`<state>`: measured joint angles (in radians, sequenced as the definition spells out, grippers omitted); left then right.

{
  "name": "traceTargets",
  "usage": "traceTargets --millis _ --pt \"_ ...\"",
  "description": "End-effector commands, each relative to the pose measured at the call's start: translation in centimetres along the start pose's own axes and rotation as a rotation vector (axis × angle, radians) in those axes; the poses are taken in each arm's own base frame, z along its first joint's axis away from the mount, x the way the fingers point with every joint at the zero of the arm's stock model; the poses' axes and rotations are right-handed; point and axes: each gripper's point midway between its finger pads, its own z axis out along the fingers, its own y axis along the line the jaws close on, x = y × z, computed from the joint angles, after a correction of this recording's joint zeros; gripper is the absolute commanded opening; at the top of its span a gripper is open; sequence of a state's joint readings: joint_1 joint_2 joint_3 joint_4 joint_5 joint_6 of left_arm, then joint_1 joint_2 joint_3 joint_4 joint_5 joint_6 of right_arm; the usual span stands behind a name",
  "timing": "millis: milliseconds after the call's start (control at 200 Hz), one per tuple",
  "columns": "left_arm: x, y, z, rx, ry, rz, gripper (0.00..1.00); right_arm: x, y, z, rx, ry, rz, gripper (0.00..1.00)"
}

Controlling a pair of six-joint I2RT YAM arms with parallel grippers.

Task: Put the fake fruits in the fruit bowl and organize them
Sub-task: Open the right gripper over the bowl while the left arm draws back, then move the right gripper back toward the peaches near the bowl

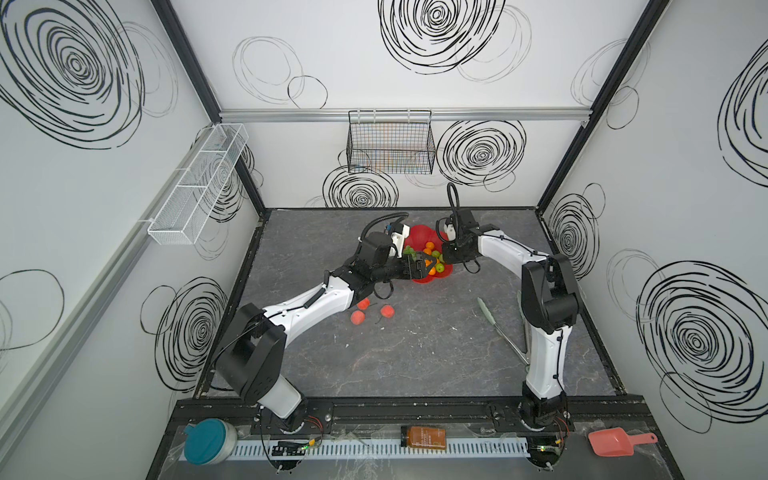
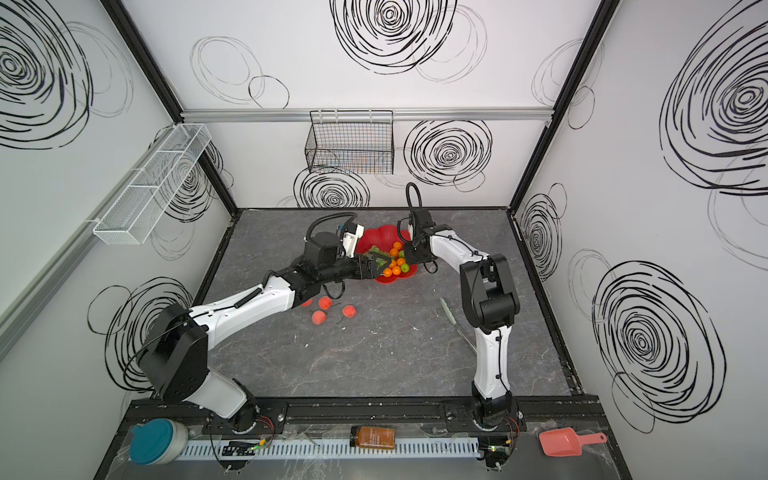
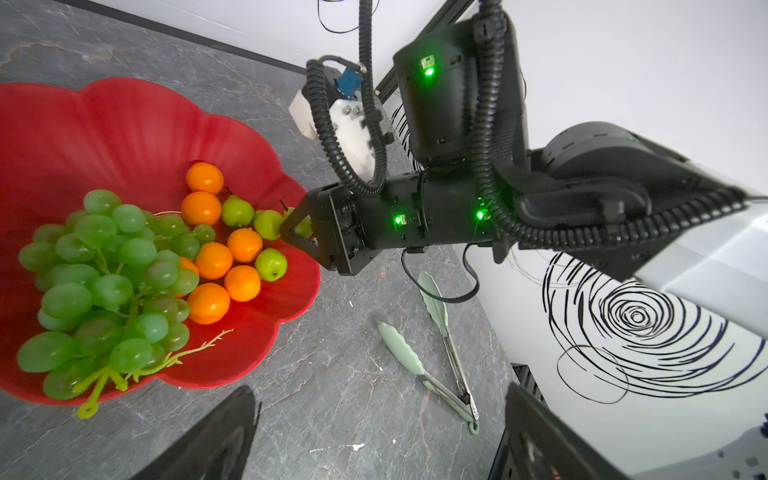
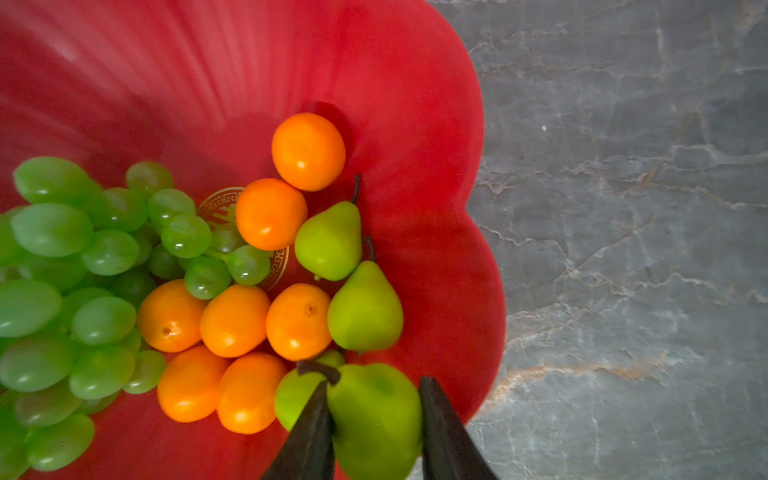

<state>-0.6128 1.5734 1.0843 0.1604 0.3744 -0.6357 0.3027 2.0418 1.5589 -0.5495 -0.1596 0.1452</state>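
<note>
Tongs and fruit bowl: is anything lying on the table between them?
No. The left wrist view shows bare grey table between the tongs and the fruit bowl, save tiny white flecks.

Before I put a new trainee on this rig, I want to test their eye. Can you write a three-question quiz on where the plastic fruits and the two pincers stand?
1. True or false: the pinkish-red plastic peaches already lie in the glossy red flower-shaped plastic bowl.
2. What is the right pincer shut on? A) a round orange fruit B) a small green pear-shaped plastic fruit C) the grape bunch
3. Which pincer stands open and empty?
Key: 1 false, they lie on the grey marbled table; 2 B; 3 the left pincer.
</note>
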Motion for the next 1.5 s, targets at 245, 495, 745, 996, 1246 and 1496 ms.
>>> traceTargets --millis 245,495,745,996,1246,1496 --pt "-0.6 0.0 0.4 0.032 -0.016 0.016 0.96 -0.2 -0.1 -0.3 0.019 0.010 -0.023 0.40" --pt "-1.0 0.0 -0.1 0.024 -0.025 0.029 0.96 -0.6 0.0 -1.0 0.015 -0.006 -0.022 0.42" --pt "-3.3 -0.2 -4.3 -0.012 -0.086 0.041 0.96 -2.1 1.2 -4.6 -0.004 -0.090 -0.021 0.45" --pt "-3.2 2.1 -12.1 -0.113 -0.161 0.009 0.96 -1.9 3.1 -8.1 -0.050 -0.187 -0.020 0.46" --pt "-0.8 4.6 -16.4 -0.197 -0.181 -0.035 0.96 -0.6 5.8 -10.4 -0.097 -0.233 -0.043 0.47" --pt "1.5 6.2 -18.4 -0.250 -0.176 -0.076 0.96 2.0 10.3 -11.3 -0.144 -0.234 -0.097 0.47"
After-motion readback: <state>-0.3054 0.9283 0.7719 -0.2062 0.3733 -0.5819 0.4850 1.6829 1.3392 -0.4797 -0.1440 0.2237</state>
